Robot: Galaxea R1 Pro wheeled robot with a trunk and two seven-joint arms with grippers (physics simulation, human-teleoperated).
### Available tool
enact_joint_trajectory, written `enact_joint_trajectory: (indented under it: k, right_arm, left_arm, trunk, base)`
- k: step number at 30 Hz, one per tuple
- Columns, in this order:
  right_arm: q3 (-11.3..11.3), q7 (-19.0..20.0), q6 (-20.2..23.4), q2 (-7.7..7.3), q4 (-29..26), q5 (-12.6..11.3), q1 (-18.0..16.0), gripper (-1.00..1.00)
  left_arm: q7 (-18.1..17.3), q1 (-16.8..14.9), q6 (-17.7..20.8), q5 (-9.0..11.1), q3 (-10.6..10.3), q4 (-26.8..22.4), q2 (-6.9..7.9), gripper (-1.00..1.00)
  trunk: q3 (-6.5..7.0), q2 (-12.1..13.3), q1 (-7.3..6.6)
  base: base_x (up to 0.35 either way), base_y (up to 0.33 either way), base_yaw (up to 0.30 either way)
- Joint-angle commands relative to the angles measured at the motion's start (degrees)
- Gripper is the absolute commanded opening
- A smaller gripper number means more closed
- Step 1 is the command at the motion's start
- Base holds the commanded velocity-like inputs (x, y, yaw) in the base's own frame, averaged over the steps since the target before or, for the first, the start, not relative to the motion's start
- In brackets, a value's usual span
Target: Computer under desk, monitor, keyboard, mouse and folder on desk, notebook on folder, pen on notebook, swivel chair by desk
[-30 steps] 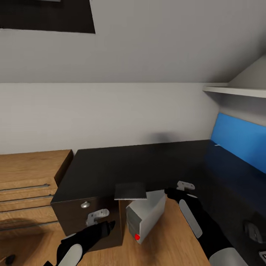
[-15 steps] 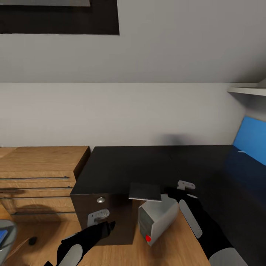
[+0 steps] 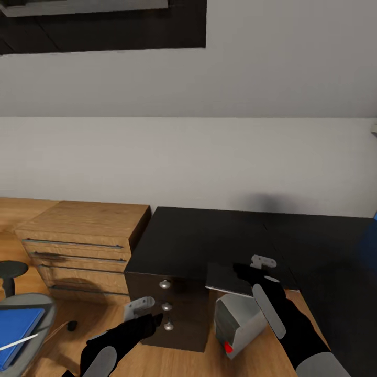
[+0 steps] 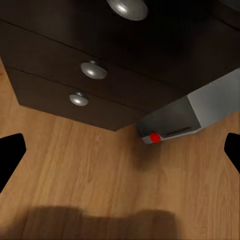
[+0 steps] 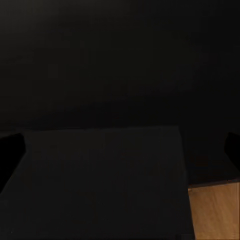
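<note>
A: Where does the desk [image 3: 220, 241] sit against the grippers?

B: Its glossy black top spreads from the centre out toward 3 o'clock in the head view. The right gripper [image 3: 260, 263] hangs over its front edge, the left gripper [image 3: 139, 306] in front of the dark drawers [image 3: 166, 309] with three round silver knobs. In both wrist views the black fingertips show at opposite edges, so both sets of jaws stand apart, holding nothing.

A: And the computer [image 3: 238, 323]?

B: A light grey tower, tilted, under the desk edge, at about 3 o'clock from the drawers, with a red dot low on its front. It stands below the right gripper and apart from it.

A: The room?

B: Wood floor [image 4: 100, 170], pale wall, a light-wood chest [image 3: 86, 243] just beside the desk at 9 o'clock.

A: Smaller things?

B: At 8 o'clock, the swivel chair [image 3: 44, 309] holds the bright blue folder [image 3: 18, 335], with the thin white pen [image 3: 15, 346] lying across it.
</note>
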Motion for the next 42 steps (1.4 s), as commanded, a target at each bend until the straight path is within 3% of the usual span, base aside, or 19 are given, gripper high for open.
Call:
enact_joint_trajectory:
  k: [1,15,26,29,35,38,39,40,41,42]
  right_arm:
    - [0.19,-0.58,0.12,-0.08,-0.10,-0.54,-0.04,1.00]
    - [0.61,-0.58,0.10,-0.07,-0.02,-0.49,-0.04,1.00]
    - [1.07,-0.58,0.03,-0.07,0.17,-0.49,-0.04,1.00]
    - [1.58,-0.58,-0.04,-0.07,0.18,-0.49,-0.04,1.00]
    - [3.35,-0.67,-0.15,-0.07,0.15,-0.43,-0.04,1.00]
    - [4.61,-0.80,-0.16,-0.07,0.15,-0.20,-0.04,1.00]
    - [4.72,-0.81,-0.16,-0.07,0.16,0.01,-0.04,1.00]
    - [4.88,-0.92,-0.16,-0.05,0.17,0.40,-0.04,1.00]
    - [5.76,-1.75,-0.16,-0.05,0.09,1.15,-0.04,1.00]
    - [6.16,-2.26,-0.15,-0.04,0.04,1.28,-0.04,1.00]
  left_arm:
    - [0.58,-0.08,-0.04,0.54,-0.13,-0.06,0.05,1.00]
    - [0.65,-0.08,-0.13,0.52,-0.13,-0.06,0.05,1.00]
    - [0.79,-0.08,-0.28,0.40,0.07,0.06,0.11,1.00]
    - [1.00,-0.08,-0.39,0.42,2.17,0.73,0.13,1.00]
    - [1.22,-0.08,-0.76,0.45,4.20,1.71,0.22,1.00]
    - [1.08,-0.08,-1.76,0.22,8.73,3.13,0.16,1.00]
    - [1.10,-0.08,-2.08,-0.10,9.39,3.21,0.15,1.00]
    - [1.20,-0.08,-2.97,-0.84,9.84,3.27,0.14,1.00]
    - [2.03,-0.04,-8.04,-3.39,10.44,3.20,0.41,1.00]
    - [3.36,-0.02,-11.00,-4.56,10.51,3.12,0.79,1.00]
  trunk:
    - [-0.06,-0.04,0.03]
    - [-0.06,-0.04,0.03]
    - [-0.06,-0.04,0.03]
    - [-0.06,-0.04,0.03]
    - [-0.06,-0.04,0.03]
    - [-0.06,-0.04,0.03]
    - [-0.06,-0.04,0.03]
    - [-0.06,-0.04,0.03]
    - [-0.06,-0.04,0.03]
    - [-0.06,-0.04,0.03]
  base:
    - [0.272,0.113,0.274]
    - [0.047,0.025,0.275]
    - [-0.112,0.233,0.275]
    - [-0.004,0.045,0.274]
    - [0.000,0.003,0.277]
    - [0.000,0.000,0.280]
    - [0.000,0.000,0.280]
    - [0.000,0.000,0.280]
    - [0.000,0.000,0.280]
    - [0.000,0.000,0.280]
